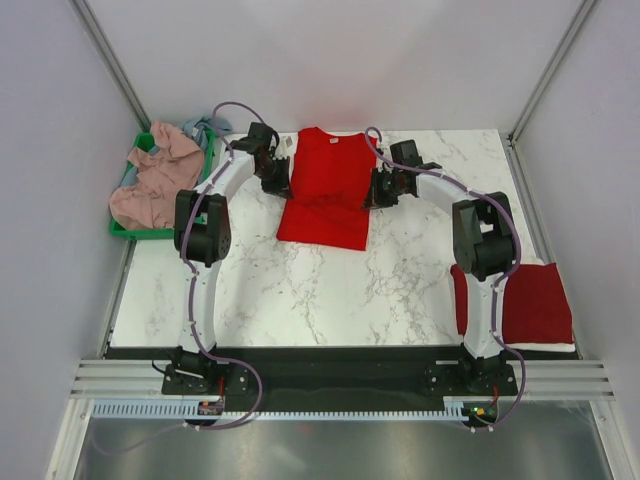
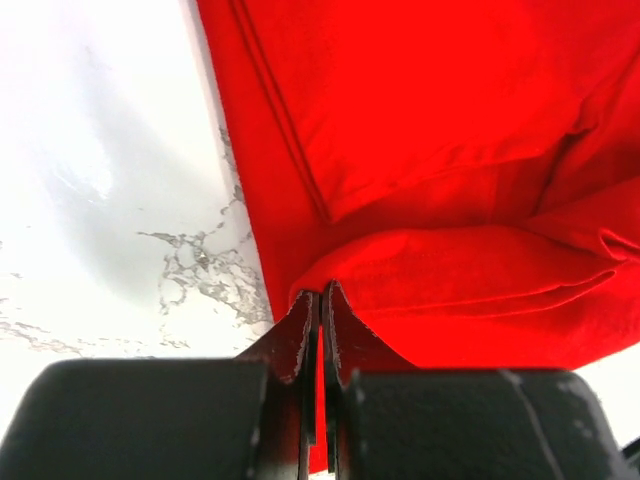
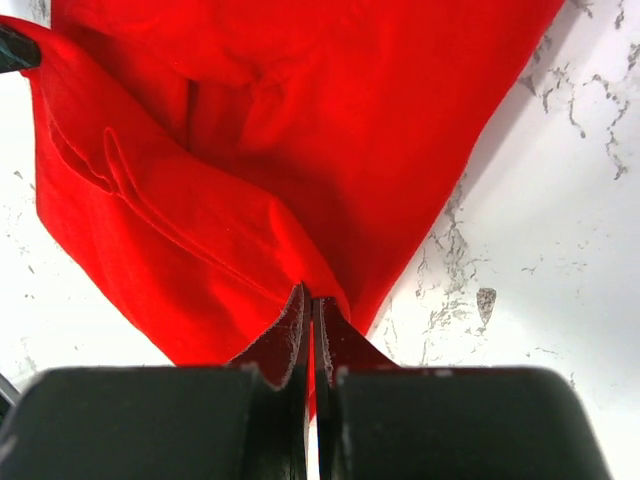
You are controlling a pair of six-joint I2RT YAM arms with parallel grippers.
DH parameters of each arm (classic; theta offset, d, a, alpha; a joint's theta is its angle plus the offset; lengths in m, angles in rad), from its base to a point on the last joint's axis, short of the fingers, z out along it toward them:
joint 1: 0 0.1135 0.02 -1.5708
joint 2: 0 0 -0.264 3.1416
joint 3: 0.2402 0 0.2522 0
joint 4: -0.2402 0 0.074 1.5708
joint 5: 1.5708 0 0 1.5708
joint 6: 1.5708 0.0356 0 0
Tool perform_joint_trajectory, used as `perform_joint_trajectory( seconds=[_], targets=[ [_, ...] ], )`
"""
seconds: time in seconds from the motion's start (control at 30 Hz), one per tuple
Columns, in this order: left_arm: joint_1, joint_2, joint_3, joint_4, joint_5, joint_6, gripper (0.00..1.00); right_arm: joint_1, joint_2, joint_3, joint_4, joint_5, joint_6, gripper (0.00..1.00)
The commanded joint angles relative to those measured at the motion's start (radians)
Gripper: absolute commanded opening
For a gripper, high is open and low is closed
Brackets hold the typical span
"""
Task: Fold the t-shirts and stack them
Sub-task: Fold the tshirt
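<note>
While my left fingers (image 2: 300, 335) and right fingers (image 3: 288, 340) each pinch a side fold of the red t-shirt (image 1: 325, 190), 12 o'clock on the surface (image 1: 300, 290), one folded shirt (image 1: 535, 300) lies at 4 o'clock. I judge most work remains: pink and grey-blue shirts (image 1: 155, 180) fill the green bin (image 1: 140, 233), 10 o'clock. Only overhead shows those; wrist views show the pinches.

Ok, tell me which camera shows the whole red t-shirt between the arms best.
Top external: the red t-shirt shows nearly whole, collar to hem. The wrist views show only folded edges, pinched in the left pincer and the right pincer.
</note>
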State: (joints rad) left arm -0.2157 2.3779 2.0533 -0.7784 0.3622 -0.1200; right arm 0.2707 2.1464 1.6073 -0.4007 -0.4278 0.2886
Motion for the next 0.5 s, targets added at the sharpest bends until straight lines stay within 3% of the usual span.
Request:
perform_joint_trajectory(
  seconds=[0.0, 0.03, 0.13, 0.17, 0.27, 0.37, 0.47],
  targets=[
    [-0.002, 0.007, 0.059, 0.039, -0.049, 0.054, 0.02, -0.004, 0.018, 0.048, 0.034, 0.020, -0.029, 0.03],
    [-0.005, 0.009, 0.062, 0.039, -0.060, 0.059, 0.03, -0.002, 0.020, 0.052, 0.046, 0.024, -0.023, 0.05],
    [-0.019, -0.008, 0.076, 0.036, -0.088, 0.074, 0.34, 0.004, 0.012, 0.086, 0.077, 0.008, -0.026, 0.32],
    [-0.022, -0.040, 0.077, 0.030, -0.106, 0.083, 0.54, 0.007, 0.004, 0.110, 0.074, 0.017, -0.038, 0.40],
    [-0.033, -0.150, 0.030, 0.018, -0.177, 0.082, 0.77, 0.007, -0.074, 0.100, 0.057, 0.038, -0.055, 0.45],
    [-0.025, -0.238, -0.059, 0.005, -0.224, 0.071, 0.92, -0.004, -0.180, 0.013, 0.036, 0.055, -0.046, 0.47],
    [0.010, -0.322, -0.169, -0.031, -0.137, 0.054, 0.92, -0.018, -0.267, -0.119, 0.017, 0.023, 0.003, 0.48]
  ],
)
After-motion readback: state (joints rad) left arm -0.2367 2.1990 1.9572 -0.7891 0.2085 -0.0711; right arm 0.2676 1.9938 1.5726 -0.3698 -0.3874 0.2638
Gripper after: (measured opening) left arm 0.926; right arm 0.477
